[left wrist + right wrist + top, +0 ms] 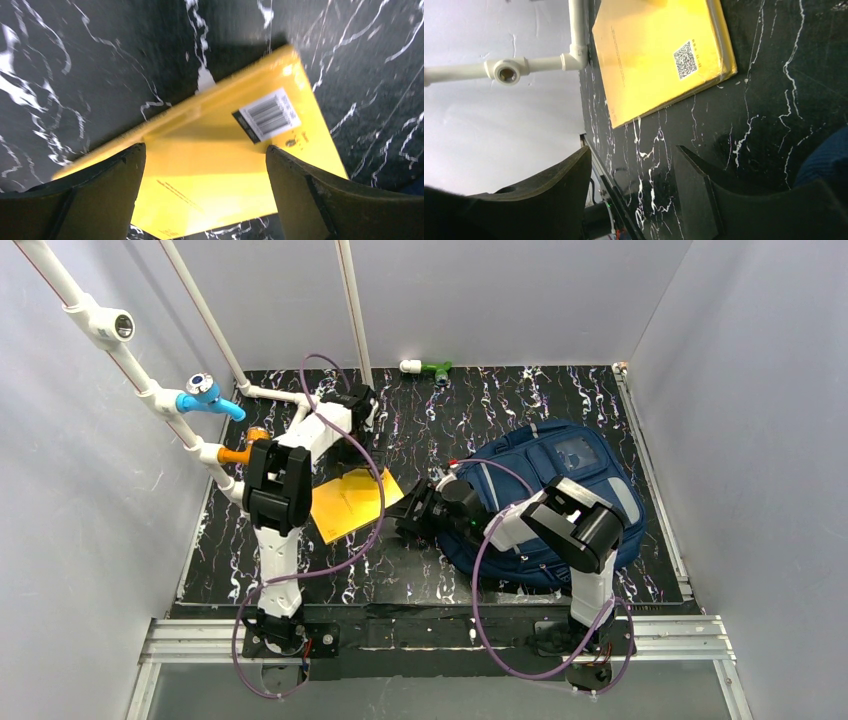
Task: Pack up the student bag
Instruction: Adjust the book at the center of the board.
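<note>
Under my left claw (pixel 205 150), jaws apart: flat yellow paperback book (pixel 200 180). Off right sits navy blue fabric backpack (pixel 560 470), by my right claw (pixel 633 150), also apart. Step looks like book pickup. Next: drop, pinch an edge.

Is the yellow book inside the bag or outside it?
Outside. The yellow book lies flat on the black table, apart from the student bag.

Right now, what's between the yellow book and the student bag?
Only the open right claw, over bare table between yellow book and student bag; top view shows it.
</note>
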Robot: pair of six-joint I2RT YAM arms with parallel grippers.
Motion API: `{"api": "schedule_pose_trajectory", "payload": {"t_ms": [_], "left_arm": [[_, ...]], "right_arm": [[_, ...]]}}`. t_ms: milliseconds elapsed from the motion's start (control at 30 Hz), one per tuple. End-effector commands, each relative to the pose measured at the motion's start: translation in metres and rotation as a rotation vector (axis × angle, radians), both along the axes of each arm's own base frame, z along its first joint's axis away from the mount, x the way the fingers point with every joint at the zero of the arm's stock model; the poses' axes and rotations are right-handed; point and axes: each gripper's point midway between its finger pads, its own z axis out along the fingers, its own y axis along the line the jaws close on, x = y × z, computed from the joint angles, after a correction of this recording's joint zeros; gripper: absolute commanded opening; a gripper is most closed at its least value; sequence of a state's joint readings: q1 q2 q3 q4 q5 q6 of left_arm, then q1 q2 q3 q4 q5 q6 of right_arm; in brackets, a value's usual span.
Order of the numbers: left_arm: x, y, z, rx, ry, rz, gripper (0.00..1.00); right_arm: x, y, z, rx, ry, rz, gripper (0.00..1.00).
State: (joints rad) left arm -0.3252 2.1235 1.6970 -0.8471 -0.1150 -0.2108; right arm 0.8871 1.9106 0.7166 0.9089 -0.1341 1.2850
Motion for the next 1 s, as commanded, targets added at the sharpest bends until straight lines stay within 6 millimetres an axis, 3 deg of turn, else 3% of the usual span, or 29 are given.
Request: {"api": "schedule_pose_trajectory", "payload": {"t_ms": [0,267,400,500,700,767,967], "left_arm": [[-0.066,-0.009,-0.013,-0.091,0.223,0.027,0.88],[-0.096,-0.021,-0.004,-0.225,0.191,0.097,0.84],[-0.072,-0.018,0.021,-0.216,0.045,0.065,0.86],[-0.047,-0.008,0.027,-0.153,-0.058,0.028,0.89],[-0.013,0.026,0.022,0.074,-0.118,-0.008,0.91],[-0.014,0.028,0.013,0.084,-0.077,0.000,0.91],[-0.041,0.010,-0.019,-0.020,0.086,0.028,0.90]], "right_arm": [[0.003,-0.013,-0.045,-0.145,0.165,-0.109,0.69],[0.018,-0.024,-0.045,-0.370,0.038,-0.102,0.69],[0.015,-0.031,-0.039,-0.411,-0.012,-0.079,0.71],[0.011,-0.030,-0.040,-0.386,-0.003,-0.082,0.72],[0.012,-0.029,-0.045,-0.402,0.018,-0.097,0.73],[0.013,-0.029,-0.047,-0.412,0.025,-0.105,0.73],[0.019,-0.023,-0.043,-0.420,0.014,-0.113,0.74]]}}
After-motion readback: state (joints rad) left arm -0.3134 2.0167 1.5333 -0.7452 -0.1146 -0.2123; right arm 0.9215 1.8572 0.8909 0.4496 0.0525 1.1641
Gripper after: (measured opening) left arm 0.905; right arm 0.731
